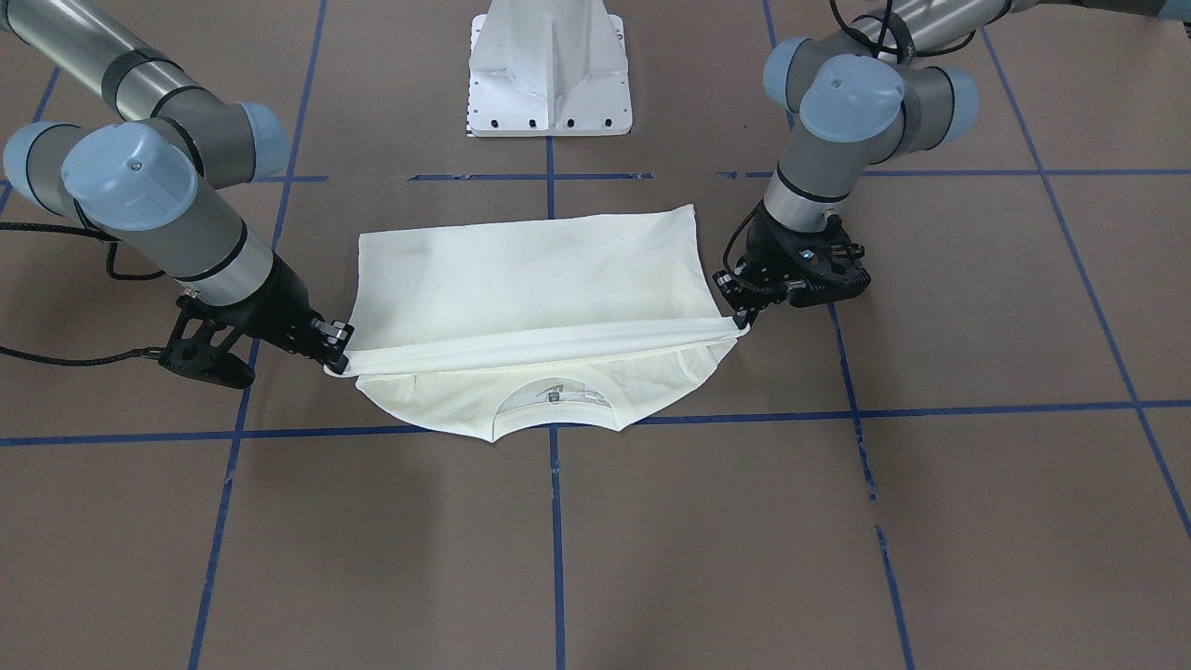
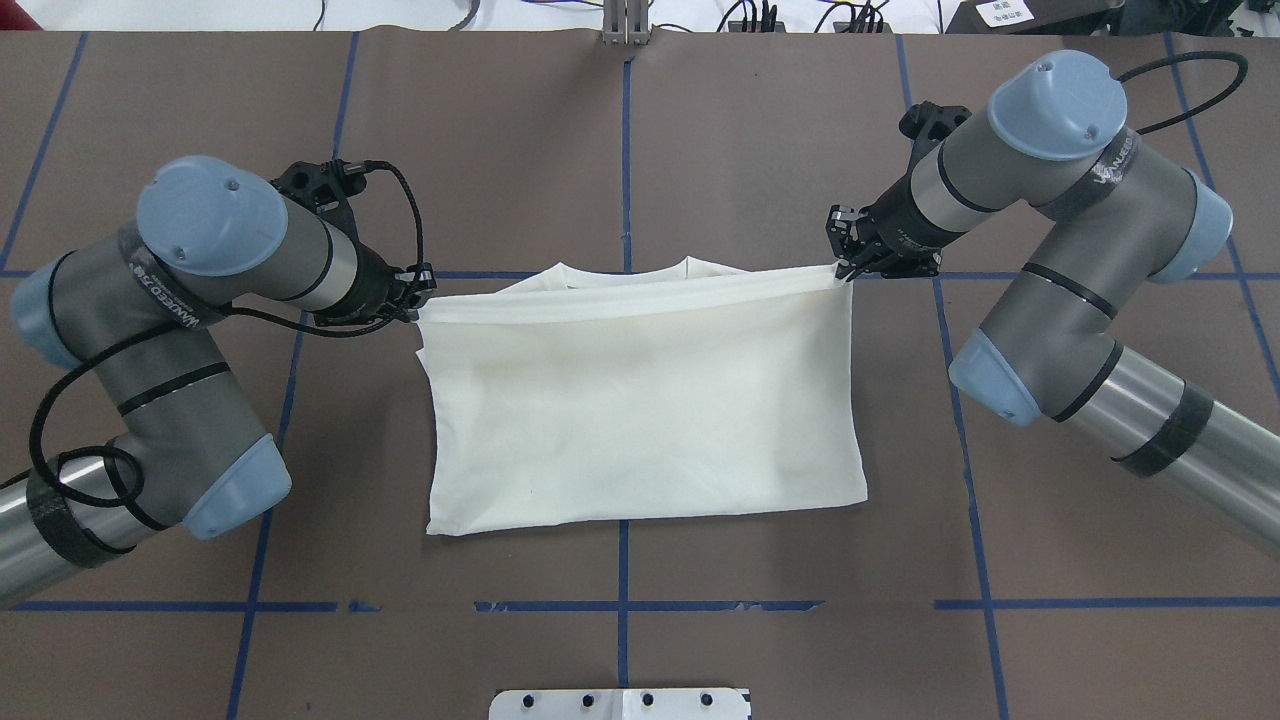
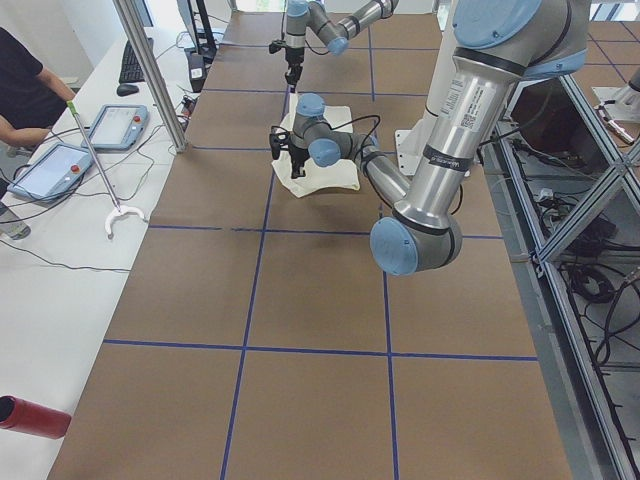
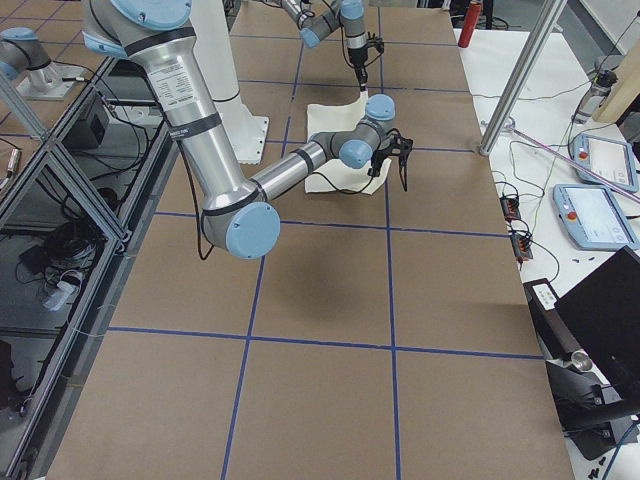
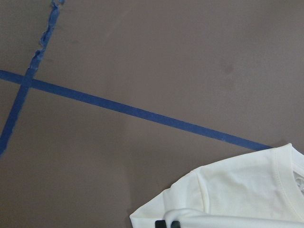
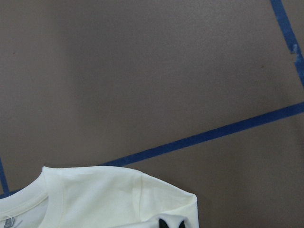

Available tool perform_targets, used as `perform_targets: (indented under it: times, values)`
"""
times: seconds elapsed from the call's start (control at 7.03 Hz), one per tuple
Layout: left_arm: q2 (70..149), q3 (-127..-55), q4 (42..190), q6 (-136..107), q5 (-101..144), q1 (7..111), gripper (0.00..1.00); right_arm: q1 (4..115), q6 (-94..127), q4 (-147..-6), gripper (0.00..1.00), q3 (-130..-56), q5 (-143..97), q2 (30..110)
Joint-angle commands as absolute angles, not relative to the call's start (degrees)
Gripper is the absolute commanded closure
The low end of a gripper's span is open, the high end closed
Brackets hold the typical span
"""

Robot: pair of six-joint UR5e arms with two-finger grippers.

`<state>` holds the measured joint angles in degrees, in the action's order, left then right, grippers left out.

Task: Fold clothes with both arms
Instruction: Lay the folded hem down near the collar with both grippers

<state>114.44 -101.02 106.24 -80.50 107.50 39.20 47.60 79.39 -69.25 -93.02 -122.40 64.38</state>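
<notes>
Brown table covering (image 1: 707, 558), crossed by blue tape lines (image 1: 556, 540), is filling the ground farthest out from the white pedestal base (image 1: 549, 84). Closer to the base, and straight out in front of it, the cream-white shirt (image 1: 530, 279) is lying on the table, with its plain cream side facing up. Its neckline (image 1: 554, 398) is pointing away from the base and is lying flat across a tape line, with a small label showing inside the collar.

Just on the base side of the neckline, a doubled edge of the shirt is stretching taut between the two grippers. It is riding a little above the layer beneath it. The right gripper (image 1: 340, 361) is pinching one end of that edge, with its fingers closed tight on the cloth. The left gripper (image 1: 742, 321) is clamping the other end in the same way. Both wrist views are showing black fingertips (image 5: 166, 223) buried in a fold of cream cloth beside a shoulder seam.

Between that edge and the base, the shirt is spreading into a smooth, nearly rectangular panel. The right arm (image 1: 158, 205) and the left arm (image 1: 837, 121) are reaching in from either side of the base, with their elbows bent outward.
</notes>
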Motion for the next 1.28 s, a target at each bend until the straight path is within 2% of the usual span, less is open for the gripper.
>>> perform_targets:
  times: [0.0,0.14,0.28,0.43,0.57,0.71,1.0,1.14]
  values:
    - [115.05,-100.99,106.17,-80.68,107.49,39.11,1.0,47.03,79.45,-68.99,1.0,-92.81,-122.52,63.37]
    - [115.22,-100.81,106.17,-80.68,107.49,39.11,1.0,47.02,79.37,-68.99,0.89,-92.81,-122.61,63.37]
    - [115.4,-100.64,106.17,-80.68,107.49,38.94,1.0,47.02,79.28,-68.99,0.69,-92.81,-122.61,63.37]
    - [115.84,-100.03,106.17,-80.77,107.49,38.94,0.61,46.93,79.28,-68.99,0.26,-92.55,-122.43,63.37]
    - [116.8,-98.11,106.26,-83.56,107.49,38.85,0.14,46.93,79.28,-68.99,0.0,-92.29,-122.43,63.46]
    - [117.59,-98.52,106.17,-83.76,107.49,38.93,0.0,46.93,79.19,-68.91,0.0,-92.37,-122.52,63.63]
    - [117.25,-100.97,105.65,-83.58,107.58,39.46,0.0,46.24,80.41,-68.91,0.0,-95.17,-122.43,64.51]
    - [116.81,-103.16,105.38,-83.58,107.67,39.9,0.0,43.45,81.55,-68.91,0.0,-98.84,-121.04,67.91]
